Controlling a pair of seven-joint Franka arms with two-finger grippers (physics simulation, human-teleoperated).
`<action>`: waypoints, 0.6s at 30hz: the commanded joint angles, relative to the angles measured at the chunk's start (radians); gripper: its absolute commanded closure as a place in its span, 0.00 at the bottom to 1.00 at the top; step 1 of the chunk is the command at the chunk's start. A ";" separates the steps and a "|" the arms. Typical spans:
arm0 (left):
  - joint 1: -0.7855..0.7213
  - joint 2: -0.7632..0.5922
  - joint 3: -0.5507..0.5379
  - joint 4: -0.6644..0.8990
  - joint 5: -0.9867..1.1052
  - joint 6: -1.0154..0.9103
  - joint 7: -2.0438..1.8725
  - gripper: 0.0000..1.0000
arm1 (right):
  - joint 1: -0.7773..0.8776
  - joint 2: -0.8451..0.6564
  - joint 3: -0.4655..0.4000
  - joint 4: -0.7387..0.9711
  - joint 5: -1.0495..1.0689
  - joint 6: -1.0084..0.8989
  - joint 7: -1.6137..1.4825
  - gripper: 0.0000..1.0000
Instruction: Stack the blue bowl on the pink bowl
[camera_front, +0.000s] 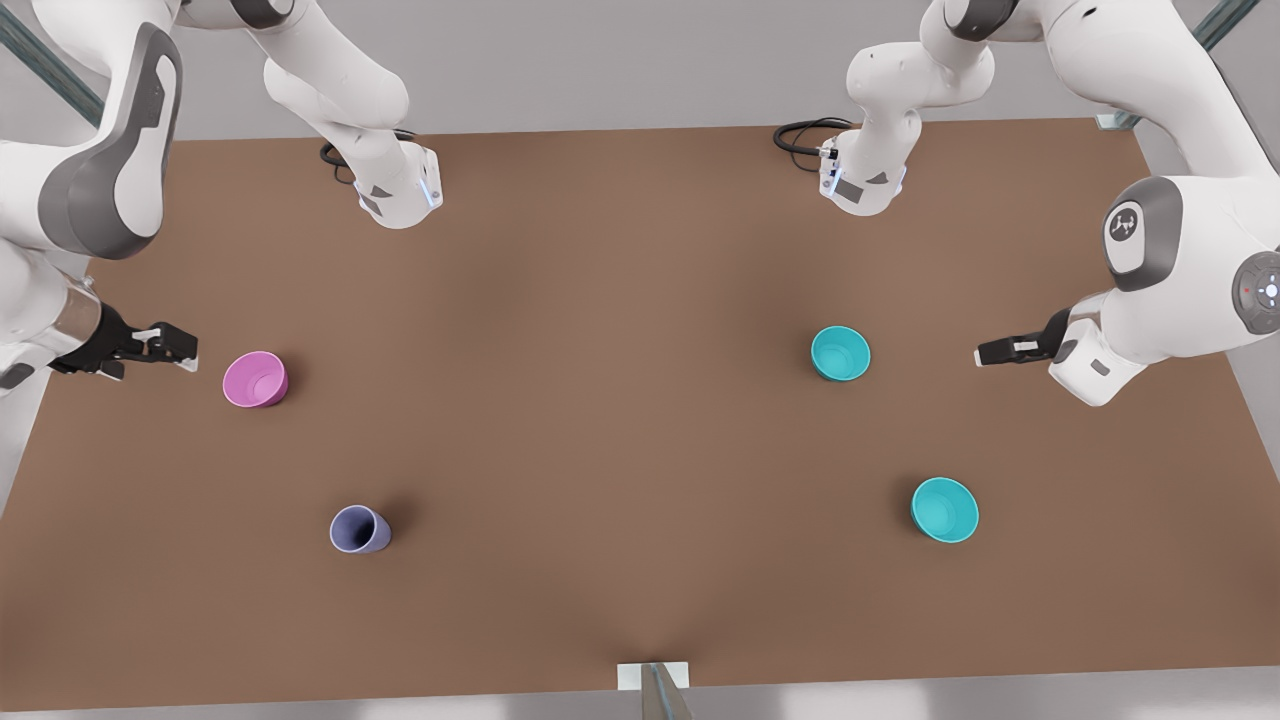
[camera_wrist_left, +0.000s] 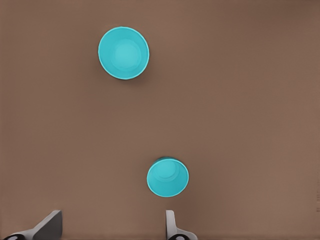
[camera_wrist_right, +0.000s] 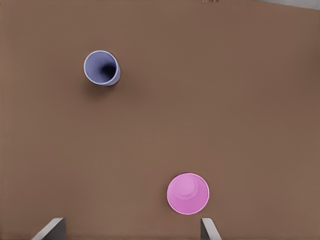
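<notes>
Blue bowl (camera_front: 840, 353), one of two teal.

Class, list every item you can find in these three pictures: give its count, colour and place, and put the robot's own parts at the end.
pink bowl: one, pink-magenta, upright on the front view's left, just beside the right gripper.
lavender cup: one, lavender-blue, upright, nearer the camera than the pink bowl.
blue bowl: one, teal, upright on the front view's right, closest to the left gripper.
wider teal bowl: one, teal, upright, nearer the camera than the blue bowl.
table: one, brown, under all four vessels.
left gripper: one, dark fingers, open, holding nothing, at the front view's right edge.
right gripper: one, dark fingers, open, holding nothing, at the front view's left edge.
</notes>
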 joint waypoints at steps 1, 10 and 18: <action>0.000 -0.001 -0.001 0.000 0.000 -0.017 -0.029 0.00 | -0.003 0.002 0.000 -0.001 0.003 -0.003 -0.039 0.00; 0.000 -0.001 -0.001 0.000 -0.001 -0.047 -0.029 0.00 | -0.116 0.036 -0.028 -0.372 0.006 0.270 -0.037 0.00; 0.000 -0.001 -0.001 0.000 0.000 -0.067 -0.029 0.00 | -0.218 0.019 -0.033 -0.561 0.003 0.451 -0.039 0.00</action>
